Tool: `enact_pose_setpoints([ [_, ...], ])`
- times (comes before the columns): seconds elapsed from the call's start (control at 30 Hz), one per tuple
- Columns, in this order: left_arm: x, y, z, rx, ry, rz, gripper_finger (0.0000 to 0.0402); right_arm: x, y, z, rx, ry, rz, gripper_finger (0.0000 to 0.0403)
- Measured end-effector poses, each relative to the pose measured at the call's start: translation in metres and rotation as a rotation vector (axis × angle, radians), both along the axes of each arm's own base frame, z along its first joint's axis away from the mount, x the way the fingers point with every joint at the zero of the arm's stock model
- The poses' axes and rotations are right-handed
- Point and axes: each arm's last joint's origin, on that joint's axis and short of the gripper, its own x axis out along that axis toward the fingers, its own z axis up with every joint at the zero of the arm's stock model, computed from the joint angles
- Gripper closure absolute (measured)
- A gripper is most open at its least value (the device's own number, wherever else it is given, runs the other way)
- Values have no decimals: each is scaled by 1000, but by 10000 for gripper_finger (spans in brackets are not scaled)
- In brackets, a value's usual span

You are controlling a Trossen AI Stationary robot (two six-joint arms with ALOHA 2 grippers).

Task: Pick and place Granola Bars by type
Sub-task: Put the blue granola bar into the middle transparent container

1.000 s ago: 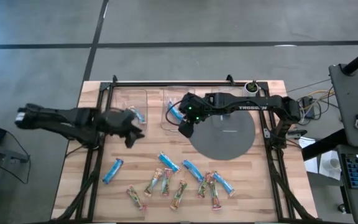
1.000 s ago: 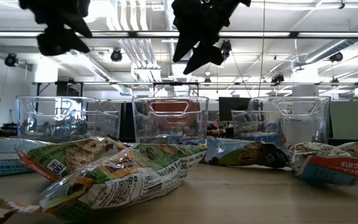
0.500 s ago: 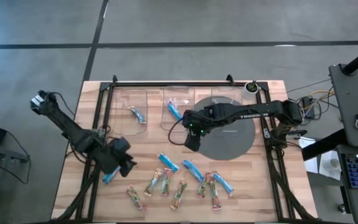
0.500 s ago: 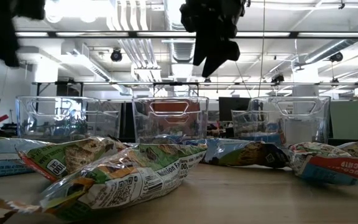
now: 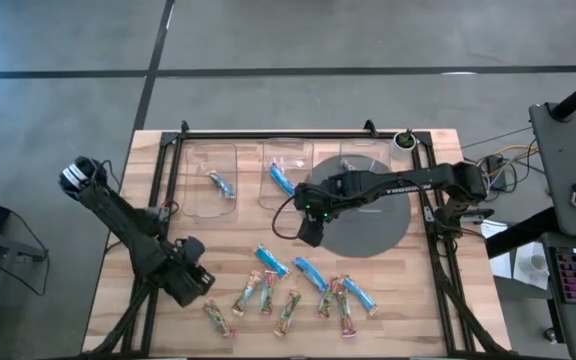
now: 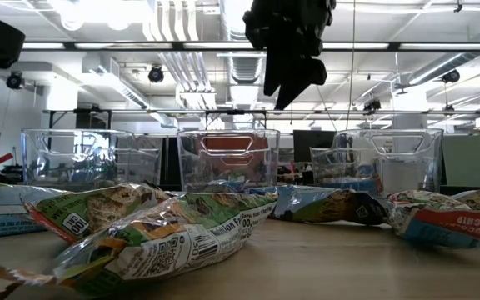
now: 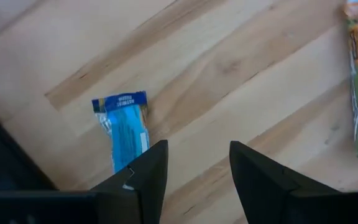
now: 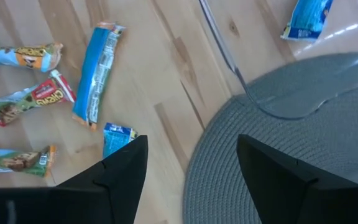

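Granola bars lie in a loose group near the table's near edge: blue ones (image 5: 271,261) (image 5: 309,272) and tan/green ones (image 5: 247,296) (image 5: 288,312). Another blue bar (image 7: 126,127) lies flat on the wood by itself. My left gripper (image 7: 197,155) hovers open just beside and above it, at the table's near left (image 5: 190,283). My right gripper (image 8: 191,146) is open in the air over the grey mat's left edge (image 5: 309,235). One blue bar (image 5: 220,184) lies in the left bin, and another (image 5: 282,180) in the middle bin.
Three clear bins (image 5: 208,172) (image 5: 286,165) (image 5: 363,160) stand in a row along the far side. A round grey mat (image 5: 368,215) lies under the right arm. Black frame rails (image 5: 153,240) run along the table's left and right sides. Bare wood shows between the bins and the bars.
My left gripper has swung from beside the left bin toward the near edge and dropped low over the lone blue bar at the near left. My right gripper has moved from the middle bin's near wall a little toward the near edge, over the mat's left rim.
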Motion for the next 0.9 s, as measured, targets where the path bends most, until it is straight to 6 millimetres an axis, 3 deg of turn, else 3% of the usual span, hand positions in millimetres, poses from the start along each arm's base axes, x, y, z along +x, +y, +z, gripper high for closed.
enact_pose_setpoints([
  [0.3, -15, 14, 14, 56, 125, 99, 245, -3, 8, -8, 7, 28, 4, 168],
  [0.5, -23, 21, 26, 30, 103, 95, 245, -3, 10, -9, 10, 27, 3, 166],
  [0.9, -29, 28, 25, 30, 87, 99, 245, -3, 9, -9, 11, 20, 0, 165],
])
